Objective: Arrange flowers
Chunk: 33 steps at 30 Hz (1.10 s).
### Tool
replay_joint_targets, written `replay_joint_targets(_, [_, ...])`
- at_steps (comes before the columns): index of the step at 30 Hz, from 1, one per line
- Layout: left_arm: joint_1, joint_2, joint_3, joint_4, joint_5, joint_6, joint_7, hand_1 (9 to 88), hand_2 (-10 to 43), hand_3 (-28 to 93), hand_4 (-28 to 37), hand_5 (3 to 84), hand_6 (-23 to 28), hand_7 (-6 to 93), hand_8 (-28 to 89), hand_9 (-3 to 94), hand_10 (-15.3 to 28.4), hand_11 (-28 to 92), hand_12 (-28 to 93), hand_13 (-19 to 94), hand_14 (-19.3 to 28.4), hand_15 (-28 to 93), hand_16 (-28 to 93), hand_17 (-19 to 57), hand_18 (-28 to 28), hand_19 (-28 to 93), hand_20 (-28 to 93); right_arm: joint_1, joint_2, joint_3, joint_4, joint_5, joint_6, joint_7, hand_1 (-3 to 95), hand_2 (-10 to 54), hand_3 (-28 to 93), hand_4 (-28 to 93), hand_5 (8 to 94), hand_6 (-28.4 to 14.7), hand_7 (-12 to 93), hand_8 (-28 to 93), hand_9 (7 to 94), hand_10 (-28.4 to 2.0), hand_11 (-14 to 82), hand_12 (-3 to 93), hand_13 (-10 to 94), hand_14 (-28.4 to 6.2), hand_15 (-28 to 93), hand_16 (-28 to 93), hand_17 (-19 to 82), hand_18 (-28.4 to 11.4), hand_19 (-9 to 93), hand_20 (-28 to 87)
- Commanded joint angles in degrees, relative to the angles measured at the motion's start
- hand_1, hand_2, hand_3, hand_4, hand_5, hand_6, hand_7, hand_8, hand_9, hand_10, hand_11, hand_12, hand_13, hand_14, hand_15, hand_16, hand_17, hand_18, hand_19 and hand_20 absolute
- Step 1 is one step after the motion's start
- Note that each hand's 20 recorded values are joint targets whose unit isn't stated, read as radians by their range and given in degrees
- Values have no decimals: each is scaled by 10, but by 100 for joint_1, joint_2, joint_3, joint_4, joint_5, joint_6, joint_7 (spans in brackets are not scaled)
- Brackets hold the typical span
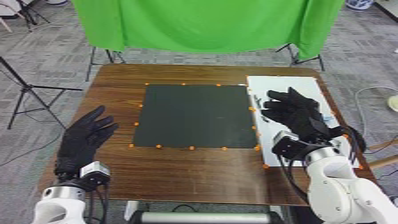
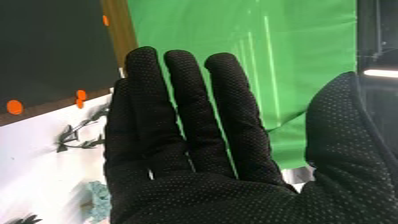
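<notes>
The right robot hand (image 1: 298, 116), fingers straight and thumb spread apart, is above a white sheet (image 1: 282, 84) on the right side of a brown wooden bench (image 1: 178, 182). On the sheet lie a dark leafy stem (image 2: 67, 135) and a pale blue flower (image 2: 99, 197). The left robot hand (image 1: 78, 142), fingers loosely extended, is over the bench's left side.

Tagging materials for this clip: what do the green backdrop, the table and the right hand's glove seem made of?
Green backdrop: probably smooth cloth, as it hangs in soft folds. Table: brown wood or smooth wood-look laminate, going by its streaky grain. Right hand's glove: matte black fabric, with fine light dots that may be rubbery grip.
</notes>
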State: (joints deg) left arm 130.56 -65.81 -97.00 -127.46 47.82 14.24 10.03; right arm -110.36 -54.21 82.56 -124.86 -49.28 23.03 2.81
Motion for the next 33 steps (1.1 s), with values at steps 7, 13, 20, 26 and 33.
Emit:
replay_joint_targets(7, [49, -70, -26, -31, 36, -65, -109, 245, 41, 825, -211, 393, 93, 157, -106, 383, 195, 280, 99, 282, 263, 520, -88, -87, 232, 565, 22, -76, 16, 31, -39, 4, 42, -48, 128, 115, 898, -283, 556, -50, 286, -189, 574, -194, 272, 134, 447, -196, 476, 95, 110, -200, 606, 272])
replay_joint_targets(13, [-41, -73, 8, -13, 23, -96, -147, 245, 41, 824, -210, 394, 93, 155, -105, 381, 194, 279, 99, 281, 262, 519, -88, -88, 232, 565, 22, -74, 47, 57, -27, 71, 84, -92, 128, 115, 897, -283, 557, -50, 286, -189, 575, -194, 273, 133, 447, -196, 477, 95, 110, -200, 606, 272])
replay_joint_targets(20, [-177, -70, -37, 9, 22, -100, -117, 245, 40, 824, -210, 395, 94, 157, -104, 381, 196, 277, 99, 281, 263, 519, -88, -88, 232, 565, 23, 113, 205, 207, -44, 256, 247, -234, 126, 117, 896, -283, 564, -53, 283, -188, 577, -194, 278, 134, 448, -196, 480, 95, 111, -200, 606, 272])
replay_joint_targets(26, [-16, -94, -56, -38, -18, -18, -51, 245, 41, 824, -211, 398, 96, 158, -104, 381, 195, 279, 100, 280, 263, 520, -88, -88, 231, 564, 23, 26, 110, 459, -60, -321, 86, 268, 135, 117, 883, -283, 569, -59, 266, -174, 586, -201, 414, 154, 494, -183, 759, 103, 173, -209, 788, 365])
replay_joint_targets(33, [180, -63, -117, -69, -33, -11, -16, 246, 42, 823, -211, 402, 101, 159, -104, 381, 197, 280, 101, 280, 263, 520, -88, -88, 231, 564, 24, -237, 93, 498, -265, -2385, 214, 1324, 175, 84, 858, -277, 593, -68, 274, -168, 618, -198, 537, 174, 606, -160, 897, 142, 323, -214, 932, 610])
